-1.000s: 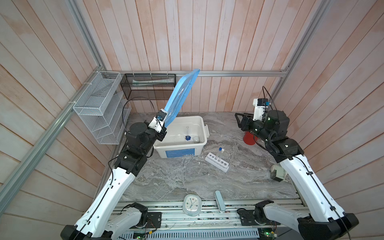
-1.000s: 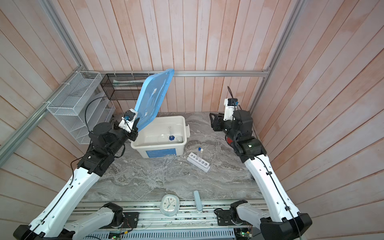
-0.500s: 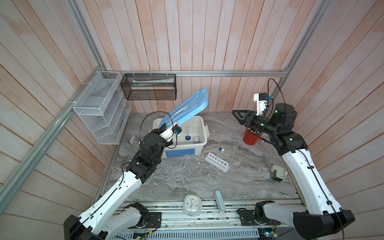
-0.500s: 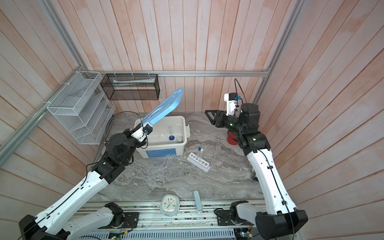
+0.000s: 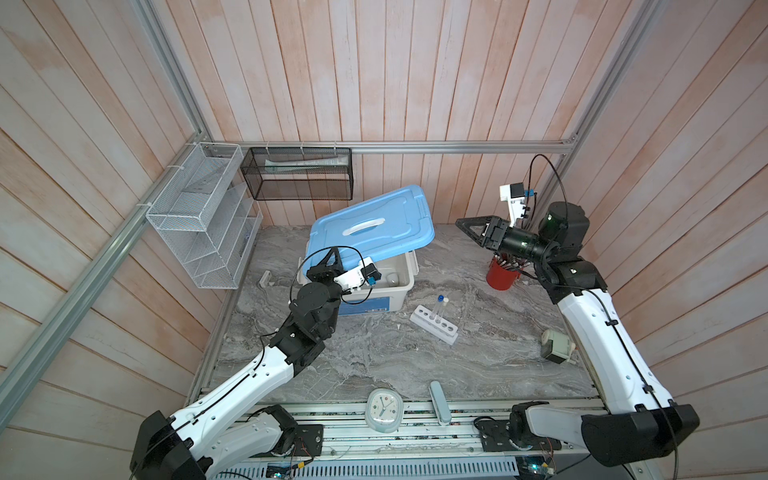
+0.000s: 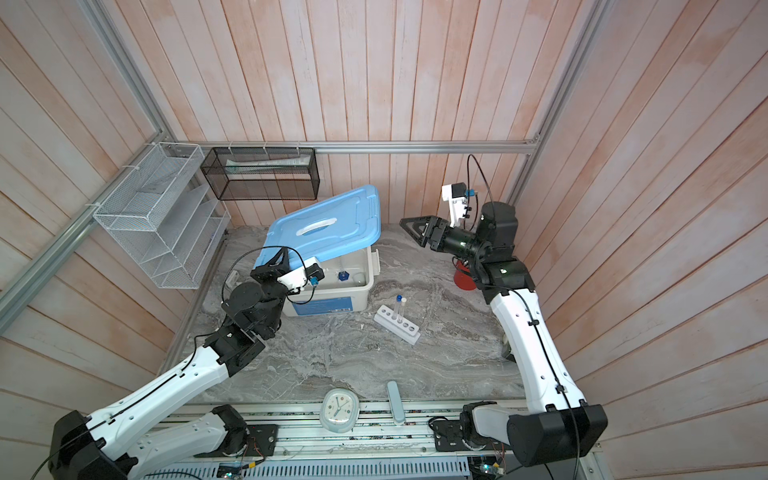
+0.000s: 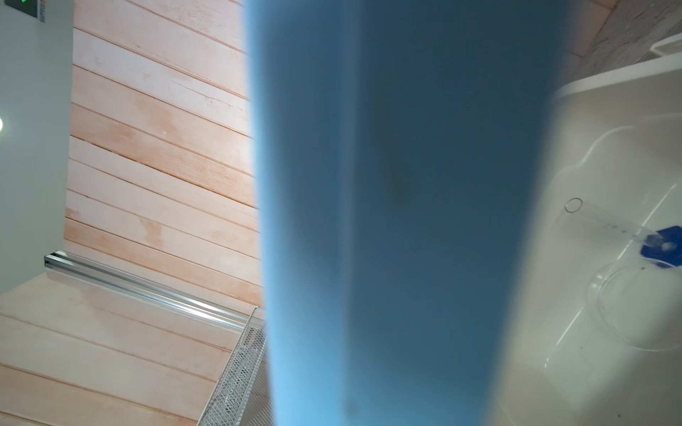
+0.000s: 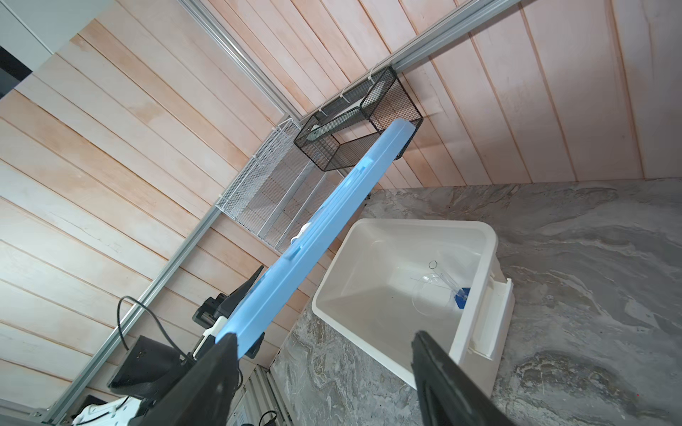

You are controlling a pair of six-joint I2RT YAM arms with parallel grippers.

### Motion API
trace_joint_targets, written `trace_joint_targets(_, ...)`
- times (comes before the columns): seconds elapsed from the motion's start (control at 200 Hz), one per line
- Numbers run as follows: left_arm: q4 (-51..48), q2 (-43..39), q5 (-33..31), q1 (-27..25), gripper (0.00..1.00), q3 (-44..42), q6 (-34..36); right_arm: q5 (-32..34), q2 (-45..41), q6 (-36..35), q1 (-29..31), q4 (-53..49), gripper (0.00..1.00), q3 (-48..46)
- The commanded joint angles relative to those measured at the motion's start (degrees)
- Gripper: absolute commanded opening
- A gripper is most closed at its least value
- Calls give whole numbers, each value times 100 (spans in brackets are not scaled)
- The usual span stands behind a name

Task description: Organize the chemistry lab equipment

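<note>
Ok so right at the near edge there's the round white clock with a pale oblong thing just beside it. A bit further in, mid-surface, sits the white six-hole rack with the two thin clear tubes standing in it, blue cap and white cap side by side. Left of that and further back is the white bin. The left claw is clamped tight on the near-left edge of the blue lid, holding it tilted over the bin so the bin's right side is uncovered. I can't tell if the lid's far edge touches the rim. Inside the bin the blue-hexagon-based clear vessel stands upright, and the clear petri dish is right up against it. Over on the right, the right claw hangs in the air above the marble surface, pointed at the bin, fingers spread wide with nothing between them. The red cup of pens is under that arm. Far back, a white wire shelf and a black mesh basket hang on the walls.
</note>
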Motion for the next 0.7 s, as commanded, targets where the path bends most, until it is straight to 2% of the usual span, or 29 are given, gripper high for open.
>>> trace_joint_targets(0.0, 745, 2, -102, -104, 7, -146, 467, -244, 178, 230, -16, 229, 75, -13)
trace_joint_targets(0.335, 868, -18, -10, -313, 4, -344, 887, -214, 556, 19, 41, -292, 79, 328)
trace_joint_targets(0.695, 802, -40, -11, -548, 2, -446, 1020, -244, 958, 111, 197, -124, 77, 248)
